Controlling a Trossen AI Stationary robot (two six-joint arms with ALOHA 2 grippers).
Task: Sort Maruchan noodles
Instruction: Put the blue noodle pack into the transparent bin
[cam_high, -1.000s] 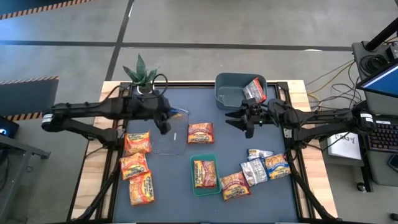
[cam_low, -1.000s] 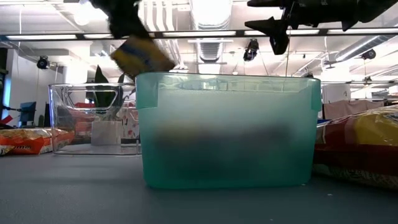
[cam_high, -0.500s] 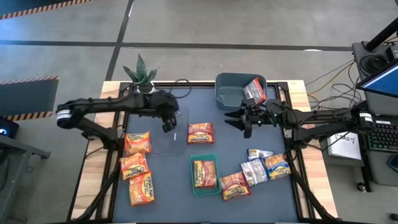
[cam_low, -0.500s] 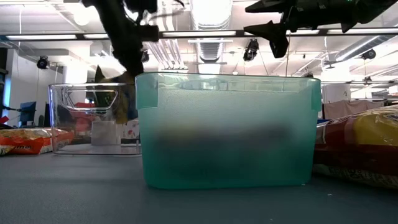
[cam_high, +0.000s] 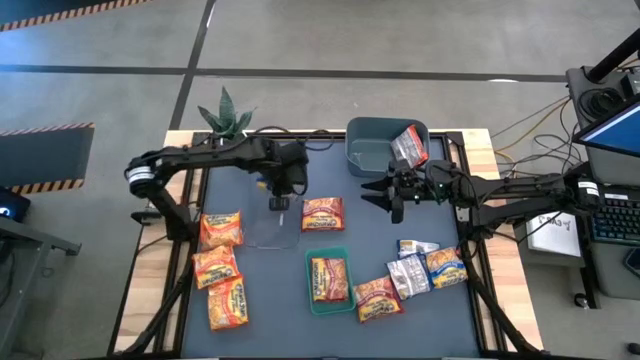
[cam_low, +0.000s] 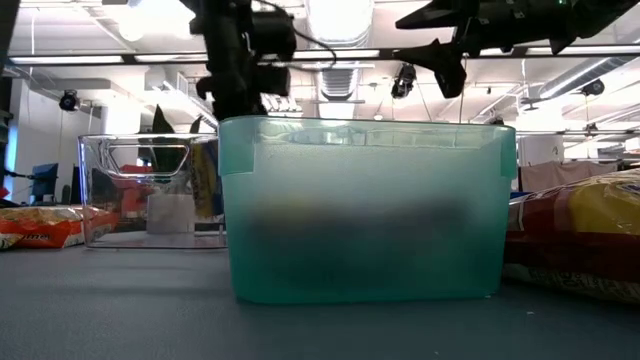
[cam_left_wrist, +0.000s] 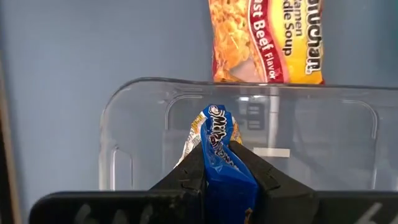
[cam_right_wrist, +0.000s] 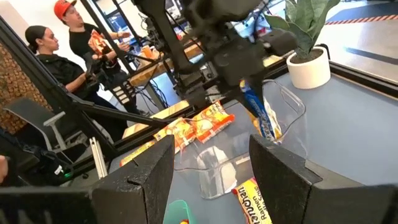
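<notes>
Frosted teal plastic fills the low view: the green bin (cam_low: 365, 208) blocks most of the table there, and we only see a dark blur through its wall. The clear bin (cam_high: 274, 215) is hard to trace from above; we read it better in the left wrist view (cam_left_wrist: 239, 134).

The left gripper (cam_high: 279, 203) hangs over the clear bin, jaws clamped on a blue packet (cam_left_wrist: 221, 163) that stands on edge between the fingers, its crumpled end poking out past the tips. Beyond the bin wall lies an orange packet (cam_left_wrist: 266, 38), its print cut off by the frame.

The right gripper (cam_high: 385, 199) hovers near the grey bin (cam_high: 372, 150), jaws about half open, holding nothing. A silver packet (cam_high: 409, 145) leans in that bin. Three orange packets (cam_high: 219, 266) lie at the table's left; a mixed cluster (cam_high: 415, 270) lies at the right.

People (cam_right_wrist: 71, 43) show in the room behind.
</notes>
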